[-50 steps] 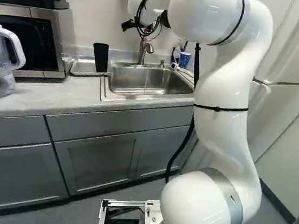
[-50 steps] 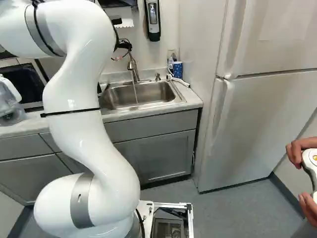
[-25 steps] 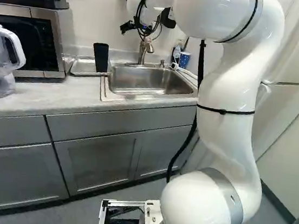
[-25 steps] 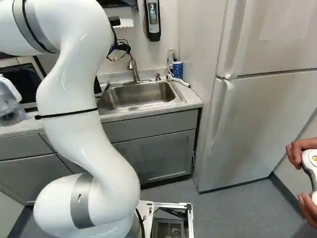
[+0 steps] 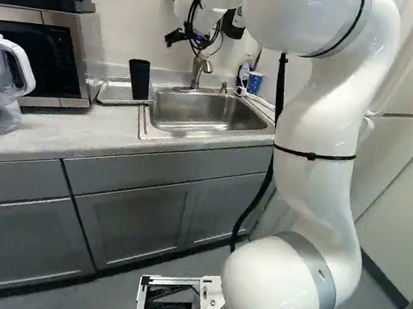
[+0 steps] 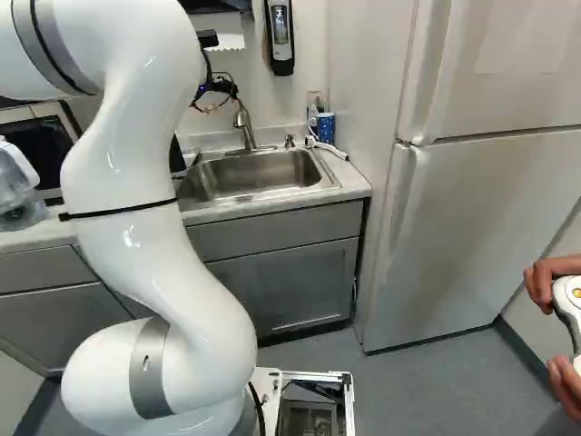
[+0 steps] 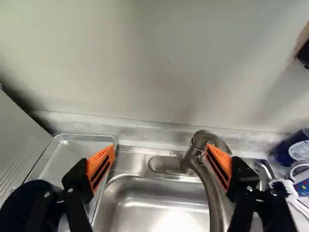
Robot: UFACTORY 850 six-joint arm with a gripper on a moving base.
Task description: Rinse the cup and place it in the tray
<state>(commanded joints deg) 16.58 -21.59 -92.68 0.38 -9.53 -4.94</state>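
Where the pale counter [image 5: 43, 131] carries a steel sink [image 5: 204, 115] between microwave [image 5: 61, 57] and fridge [image 6: 490, 227], water has stopped running from the faucet [image 5: 197, 69] and the arm [image 5: 317, 123] has drawn back slightly. The black cup [image 5: 139, 78] stands in the metal tray [image 5: 111, 94] beside the sink, a blue cup [image 5: 254, 83] nearer the fridge; the gripper [image 5: 196, 42] has its fingers apart.

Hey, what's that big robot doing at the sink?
The robot's gripper is up by the faucet, open and holding nothing. The black cup stands in the tray beside the sink. No water is running, so the rinsing job looks about finished.
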